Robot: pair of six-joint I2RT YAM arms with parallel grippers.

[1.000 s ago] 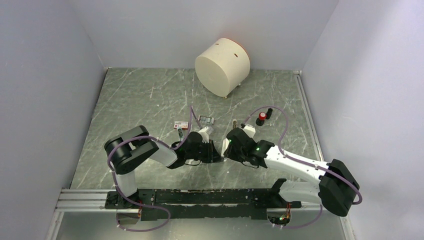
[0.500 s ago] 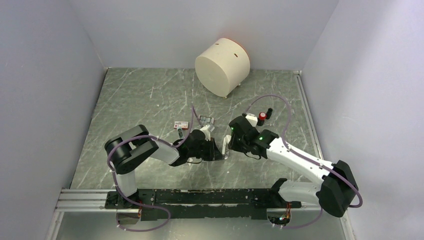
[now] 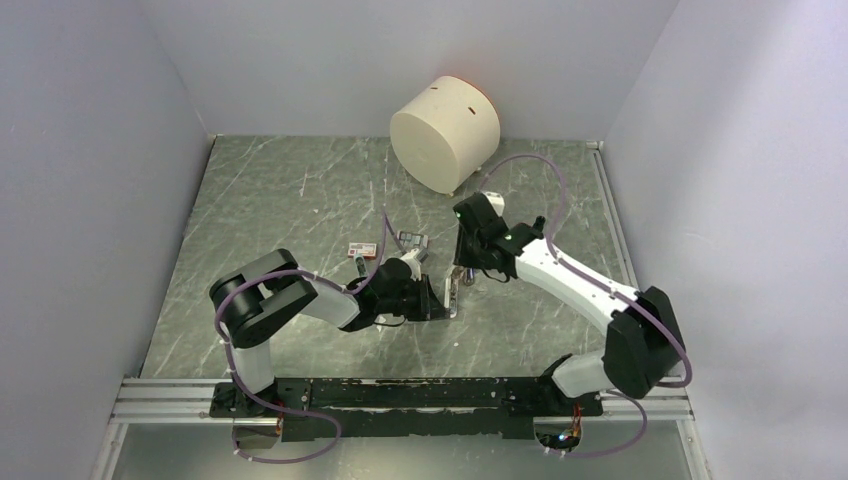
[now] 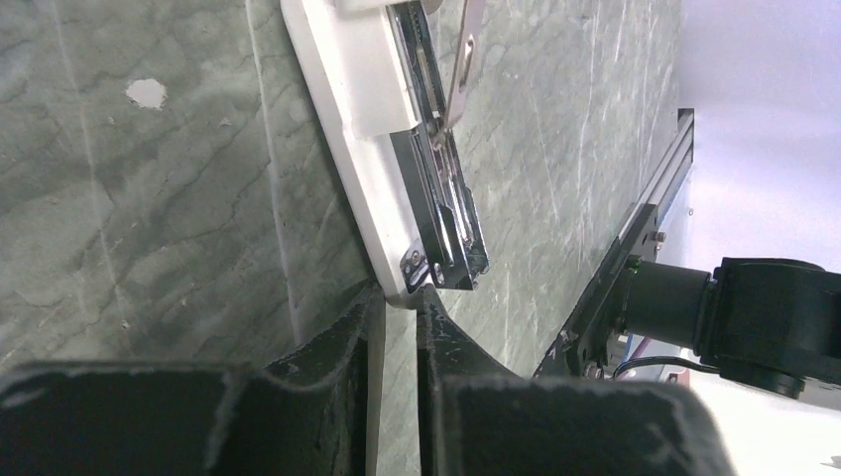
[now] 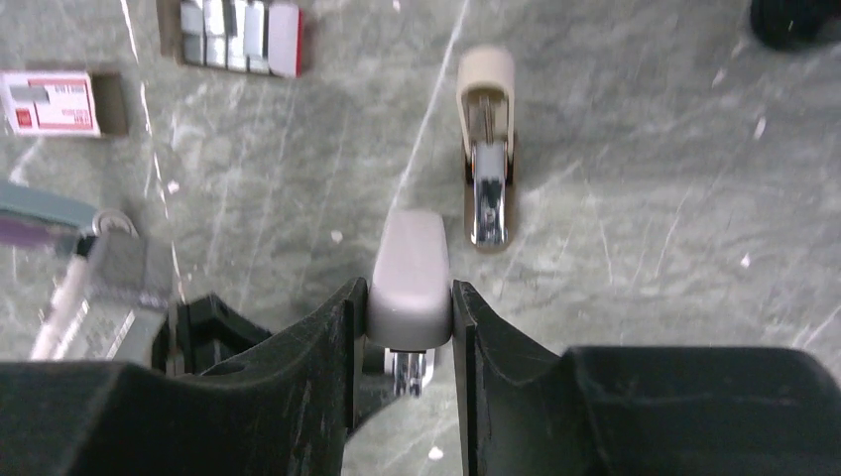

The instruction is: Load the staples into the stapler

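The stapler (image 3: pixel 452 293) lies mid-table, swung open. My left gripper (image 4: pixel 399 297) is shut on the end of its white base (image 4: pixel 347 99). The chrome magazine (image 4: pixel 441 198) lies bare along that base. My right gripper (image 5: pixel 409 297) is shut on the stapler's grey top cover (image 5: pixel 409 268), holding it raised off the base. In the top view the right gripper (image 3: pixel 462 265) is just beyond the left gripper (image 3: pixel 440 300). The staples (image 5: pixel 238 35) are several grey strips side by side in a small red-edged tray, also visible from above as staples (image 3: pixel 412 240). Neither gripper touches them.
A red-and-white cardboard box (image 5: pixel 50 102) lies left of the staples. A small beige-and-chrome object (image 5: pixel 486 149) lies just beyond the right gripper. A big cream cylinder (image 3: pixel 445 132) stands at the back. A black item (image 5: pixel 793 20) sits far right.
The right arm has swung away from the near edge towards the back, carrying the stapler's top cover up and open. The left gripper has kept its hold on the base.
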